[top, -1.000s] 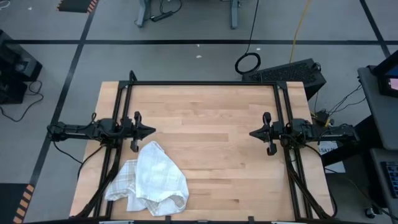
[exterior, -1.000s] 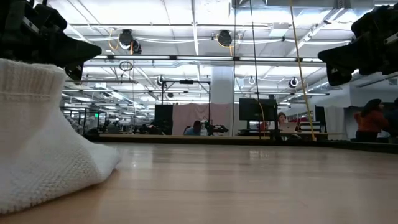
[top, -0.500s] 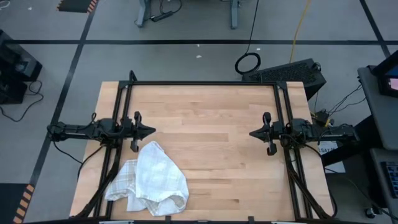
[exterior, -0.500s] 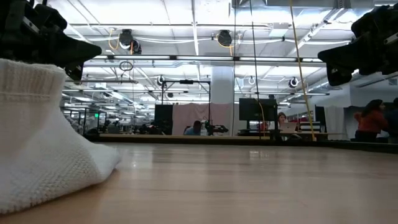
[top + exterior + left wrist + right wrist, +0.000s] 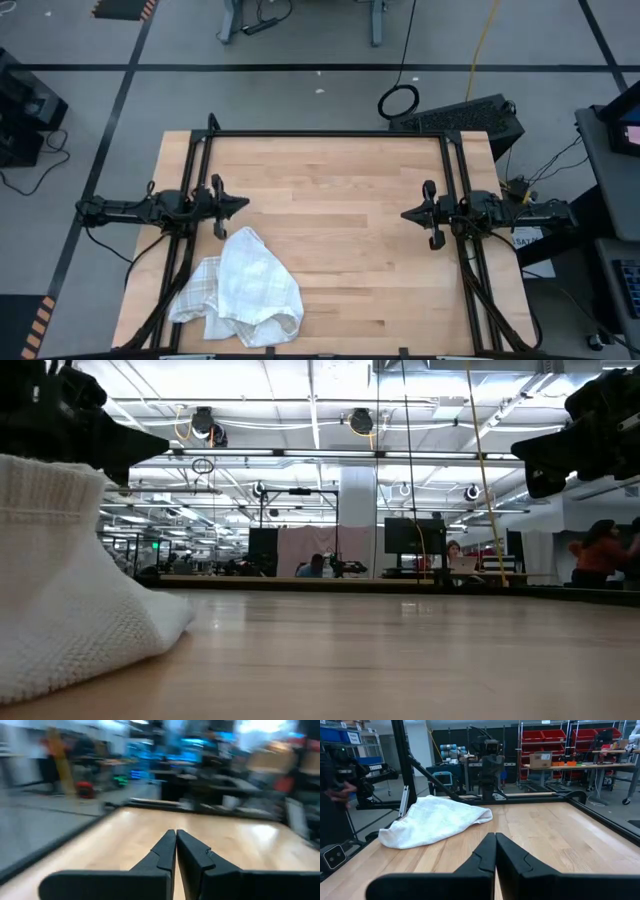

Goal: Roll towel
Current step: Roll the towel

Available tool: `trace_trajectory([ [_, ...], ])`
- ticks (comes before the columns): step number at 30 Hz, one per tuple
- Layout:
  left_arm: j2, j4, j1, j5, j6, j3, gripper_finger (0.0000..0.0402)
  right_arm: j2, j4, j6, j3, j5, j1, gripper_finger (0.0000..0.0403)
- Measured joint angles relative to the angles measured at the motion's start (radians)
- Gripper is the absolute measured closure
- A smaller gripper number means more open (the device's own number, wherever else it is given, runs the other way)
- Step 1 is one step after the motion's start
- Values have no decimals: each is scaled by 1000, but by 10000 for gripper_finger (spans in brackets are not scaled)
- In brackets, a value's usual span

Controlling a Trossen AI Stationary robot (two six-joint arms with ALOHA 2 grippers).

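Note:
The towel (image 5: 238, 290) lies in a crumpled white heap near the table's near left corner, resting on the wood. A checked part shows at its left edge. It fills the left of the low view (image 5: 70, 580) and shows in the right wrist view (image 5: 432, 820). My left gripper (image 5: 245, 207) hovers shut at the left side, just beyond the heap's far end, pointing level toward the right; its own view shows the fingertips together (image 5: 175, 836). My right gripper (image 5: 403, 214) hovers shut at the right side, pointing level toward the left (image 5: 495, 839).
A black frame rail (image 5: 330, 133) runs along the table's far edge, with side rails under both arms. Bare wood (image 5: 340, 230) lies between the two grippers. People (image 5: 597, 550) are in the room far beyond the table.
My left gripper has turned a little at the wrist while staying in place above the table; its fingers stay shut. The towel and my right gripper have not moved.

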State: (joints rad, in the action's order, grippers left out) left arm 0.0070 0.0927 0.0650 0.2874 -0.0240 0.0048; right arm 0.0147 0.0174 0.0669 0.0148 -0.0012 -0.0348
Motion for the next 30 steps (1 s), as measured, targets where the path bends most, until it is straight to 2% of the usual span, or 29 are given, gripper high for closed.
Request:
trace_trajectory([
  [2,-3,73,0,44,9,5,379,0,0,0,0,0,0,403],
  [7,-1,73,0,52,57,41,379,0,0,0,0,0,0,403],
  [10,17,65,1,47,61,68,379,0,0,0,0,0,0,403],
  [14,89,-27,1,44,63,173,379,0,0,-13,0,0,0,403],
  [21,310,-151,1,19,58,487,379,0,7,-25,0,0,0,403],
  [30,667,-435,1,-4,58,1033,379,0,7,-26,0,0,0,403],
])
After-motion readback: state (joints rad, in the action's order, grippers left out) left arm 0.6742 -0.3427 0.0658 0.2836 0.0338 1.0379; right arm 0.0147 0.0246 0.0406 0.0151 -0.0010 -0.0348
